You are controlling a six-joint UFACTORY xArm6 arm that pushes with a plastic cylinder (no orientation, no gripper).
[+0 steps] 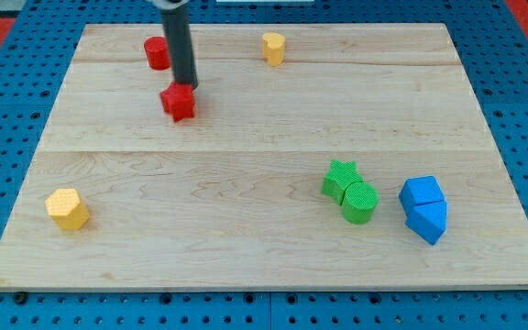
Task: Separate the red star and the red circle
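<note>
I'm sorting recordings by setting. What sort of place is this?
Probably a robotics lab bench: a wooden board on a blue pegboard table, small coloured blocks, and my tip beside the red star.

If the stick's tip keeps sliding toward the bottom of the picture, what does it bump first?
My tip sits just above the red star, seemingly touching it, so it meets the star first. The red circle lies behind it.

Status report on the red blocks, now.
My tip at red star's top edge. Red circle apart, toward the view's top-left. Nothing between them but the rod.
</note>
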